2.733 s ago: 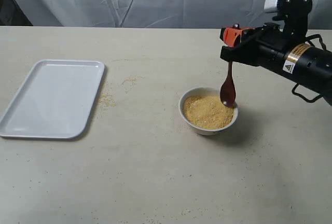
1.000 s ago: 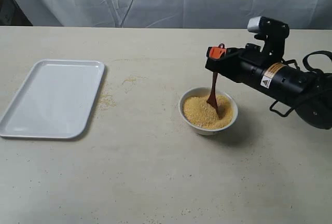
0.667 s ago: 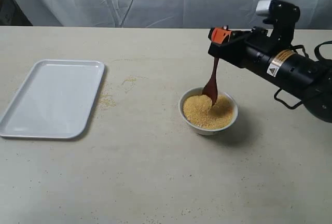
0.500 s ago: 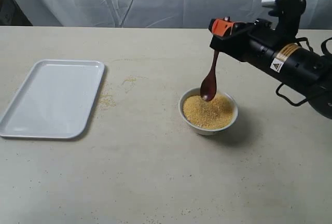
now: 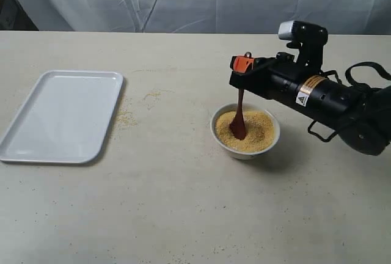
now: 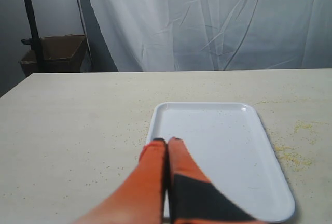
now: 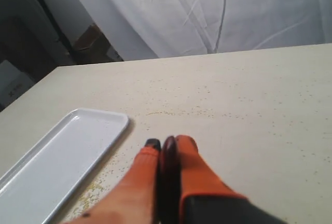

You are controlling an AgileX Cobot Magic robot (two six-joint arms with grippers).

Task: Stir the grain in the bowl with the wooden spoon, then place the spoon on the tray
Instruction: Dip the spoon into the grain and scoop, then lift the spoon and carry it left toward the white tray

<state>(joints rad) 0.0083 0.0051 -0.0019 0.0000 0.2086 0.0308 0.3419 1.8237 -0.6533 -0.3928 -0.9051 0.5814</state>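
The right gripper point(image 5: 243, 63) is clamped on the wooden spoon point(image 5: 238, 120) by its handle tip. The spoon hangs below it, head dipped in the grain point(image 5: 259, 128) inside the bowl point(image 5: 244, 152). The tray point(image 5: 61, 117) lies well apart. The left gripper point(image 6: 167, 142) is pressed closed on nothing.

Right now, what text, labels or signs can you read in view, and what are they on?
Right arm, sticker: a warning triangle sign; its print is too small to read.
Tray, bowl, wooden spoon: no text.
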